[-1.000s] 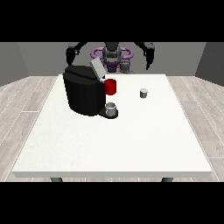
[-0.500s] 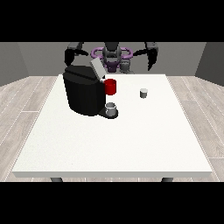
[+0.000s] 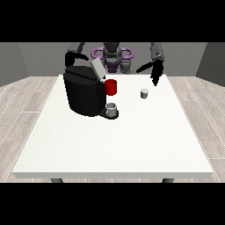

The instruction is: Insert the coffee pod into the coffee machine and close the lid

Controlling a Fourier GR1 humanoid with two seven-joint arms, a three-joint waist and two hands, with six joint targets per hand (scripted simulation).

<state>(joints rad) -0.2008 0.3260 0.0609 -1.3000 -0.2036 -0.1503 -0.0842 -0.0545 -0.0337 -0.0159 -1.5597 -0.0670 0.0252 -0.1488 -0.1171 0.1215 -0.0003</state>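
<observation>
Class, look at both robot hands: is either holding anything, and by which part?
Nothing is held. The hand at the view's right hangs above the coffee pod, apart from it.

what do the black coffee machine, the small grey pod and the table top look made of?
The black boxy coffee machine: probably matte plastic, an even dark surface with no glints; its raised light grey lid looks like plastic or brushed metal. The small grey cylindrical coffee pod: plastic or aluminium, cannot tell. The large white table top: a flat matte white, likely laminate.

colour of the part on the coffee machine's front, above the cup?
Red; the part on the black coffee machine shows clearly in the front view.
</observation>
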